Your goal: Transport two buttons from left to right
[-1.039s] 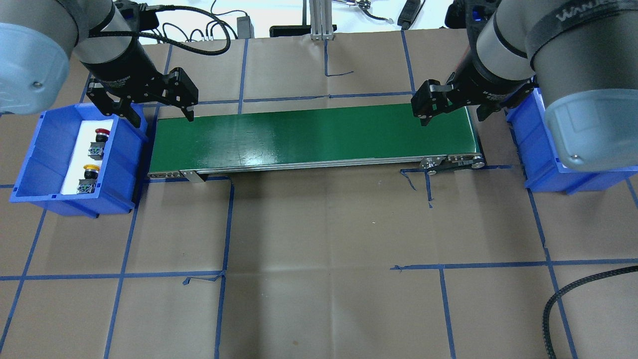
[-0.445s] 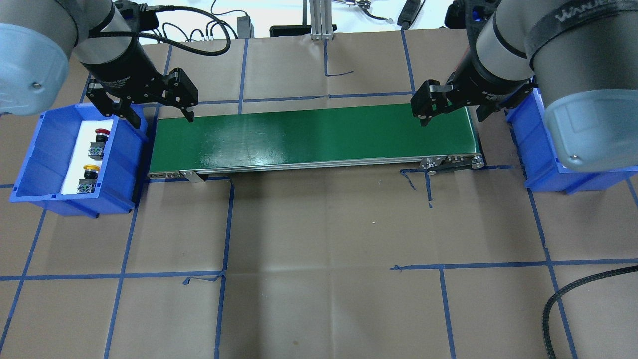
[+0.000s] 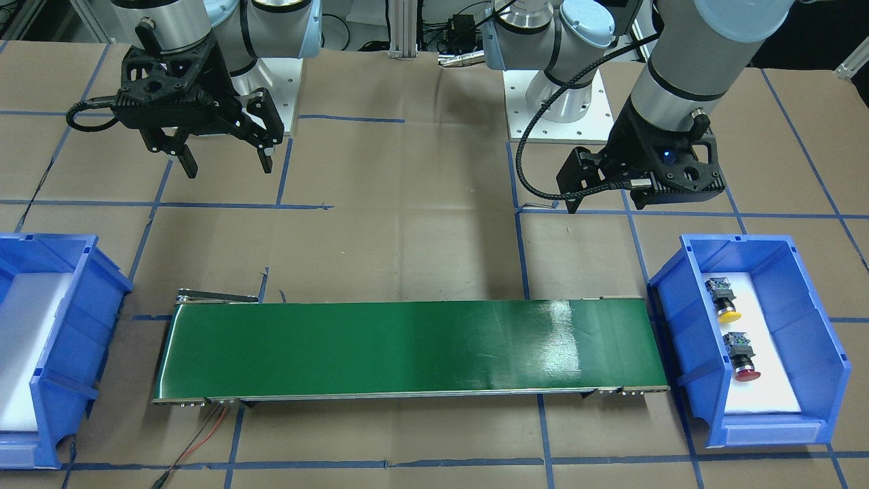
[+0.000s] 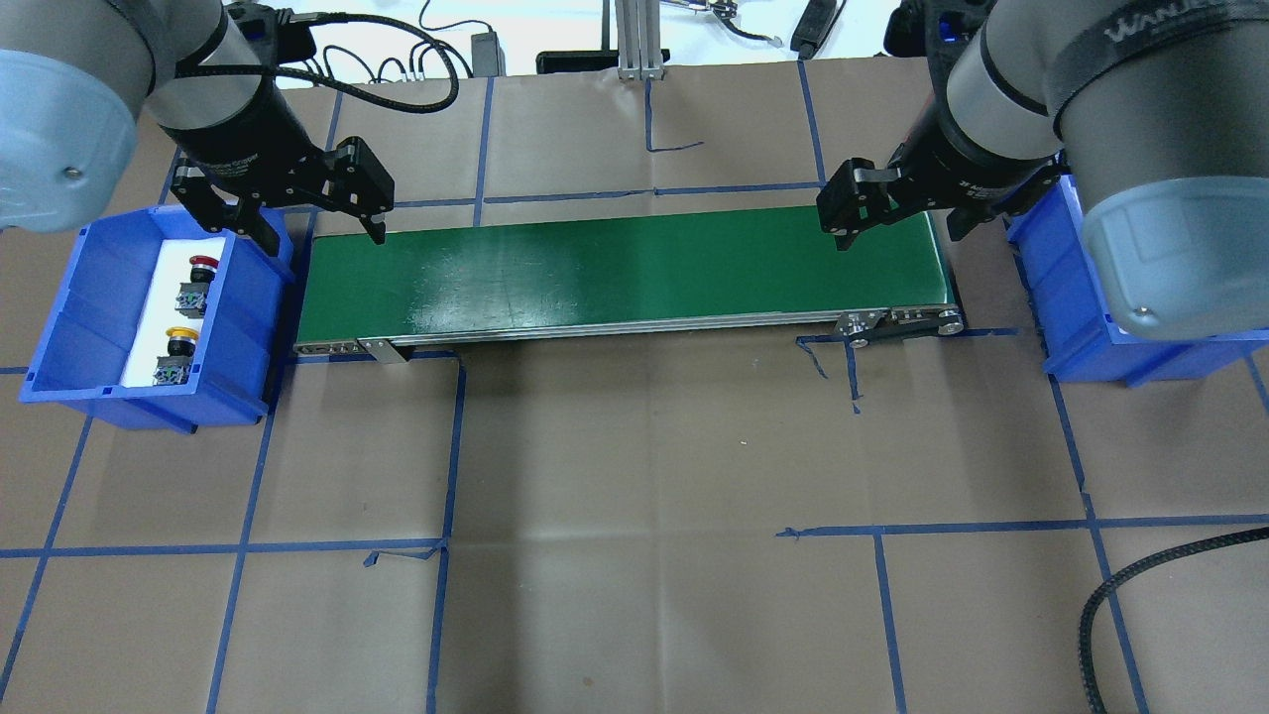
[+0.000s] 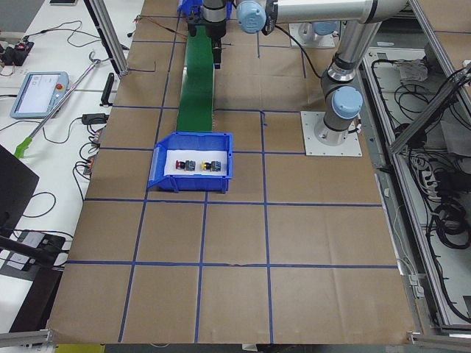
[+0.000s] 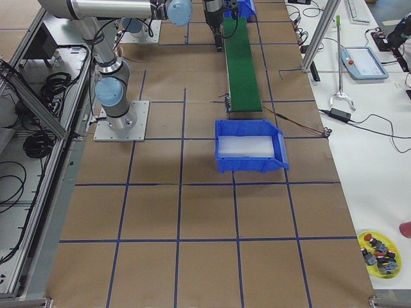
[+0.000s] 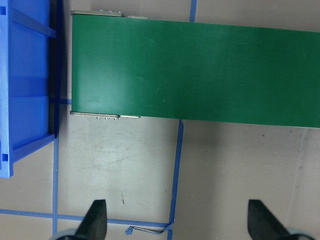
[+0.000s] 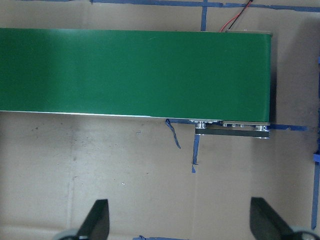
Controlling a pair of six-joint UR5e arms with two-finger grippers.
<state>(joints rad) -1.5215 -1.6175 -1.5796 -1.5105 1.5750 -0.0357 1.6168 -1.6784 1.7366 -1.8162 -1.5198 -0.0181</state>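
I read left pincer (image 4: pixel 324 241) wide, empty, near end of green conveyor belt (image 4: pixel 615 273). Red-capped push-button (image 4: pixel 196 283) and yellow-capped push-button (image 4: pixel 176 355) lie further left in blue plastic bin (image 4: pixel 61 297), caps away from robot.

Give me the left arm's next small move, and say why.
Probably swing the left gripper sideways until it sits above the left bin, over the yellow button. The gripper is open and empty, hanging beside the bin near the end of the belt, while the yellow button and the red button both lie in that bin.
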